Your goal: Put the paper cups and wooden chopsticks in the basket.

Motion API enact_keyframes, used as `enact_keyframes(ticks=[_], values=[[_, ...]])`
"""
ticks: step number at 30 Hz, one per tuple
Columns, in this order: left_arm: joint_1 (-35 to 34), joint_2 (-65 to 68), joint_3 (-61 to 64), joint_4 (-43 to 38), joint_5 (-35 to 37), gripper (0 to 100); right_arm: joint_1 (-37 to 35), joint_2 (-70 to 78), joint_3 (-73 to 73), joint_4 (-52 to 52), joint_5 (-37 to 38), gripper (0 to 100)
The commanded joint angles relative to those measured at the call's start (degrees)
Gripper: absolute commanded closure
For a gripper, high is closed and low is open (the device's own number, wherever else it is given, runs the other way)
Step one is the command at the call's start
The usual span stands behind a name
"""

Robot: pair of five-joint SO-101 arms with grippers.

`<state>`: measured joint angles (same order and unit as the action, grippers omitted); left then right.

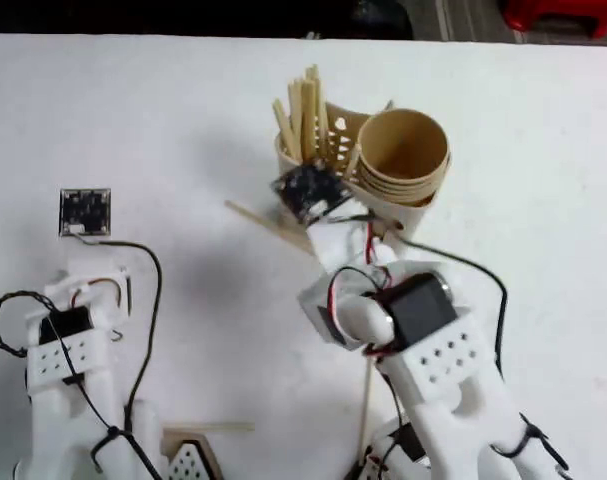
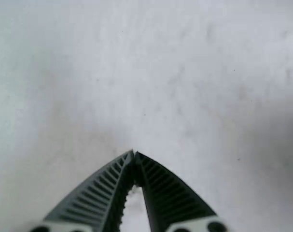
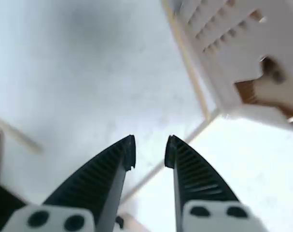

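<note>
Right fingers (image 3: 112, 169) are spread a little, and a loose chopstick (image 3: 189, 137) lies flat on the bench (image 1: 183, 120), crossing the gap just under their tips. The basket (image 3: 233, 53) stands close ahead of them and off to one side. It holds the stacked paper cups (image 1: 403, 150) and a bunch of upright chopsticks (image 1: 303, 105).

Left fingers (image 2: 112, 188) are pressed together on nothing, over bare bench, well apart from it all.

That stick looks light, stiff and thin, so it's likely to roll or swing. I'd pinch it near the middle, across its width. The basket wall crowds one side of the tips, with open bench on the other.

Two more strays lie beyond the right fingers: one (image 1: 366, 400) ahead, along the basket's foot, another (image 1: 208, 427) off to the left.
</note>
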<state>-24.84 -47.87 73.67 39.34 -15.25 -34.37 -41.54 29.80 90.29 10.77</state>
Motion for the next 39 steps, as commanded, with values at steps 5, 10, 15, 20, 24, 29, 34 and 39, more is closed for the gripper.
enact_keyframes(ticks=[5, 10, 15, 20, 24, 29, 34, 39], values=[[-0.5, -1.7, -0.3, -1.3, -0.7, 98, 0.1, 0.8, 16.6, -3.9, 6.8, 88.9], [-0.5, -1.7, -0.3, -1.3, -0.7, 98, 1.2, 1.0, 22.8, -8.9, 9.1, 88.7], [-0.5, -1.7, -0.3, -1.3, -0.7, 98, 8.0, 2.7, 25.3, -14.3, 12.0, 88.6], [-0.5, -1.7, -0.3, -1.3, -0.7, 98, 12.9, 12.2, 25.2, -18.2, 11.7, 88.6], [-0.5, -1.7, -0.3, -1.3, -0.7, 98, 14.1, 19.6, 25.2, -23.4, 8.1, 88.6], [-0.5, -1.7, -0.3, -1.3, -0.7, 98, 14.1, 23.8, 25.2, -26.9, 7.7, 88.6], [-0.5, -1.7, -0.3, -1.3, -0.7, 98, 15.7, 24.0, 25.2, -26.7, 7.7, 88.6], [-0.5, -1.7, -0.3, -1.3, -0.7, 98, 18.9, 24.5, 25.2, -26.6, 7.9, 88.9]])
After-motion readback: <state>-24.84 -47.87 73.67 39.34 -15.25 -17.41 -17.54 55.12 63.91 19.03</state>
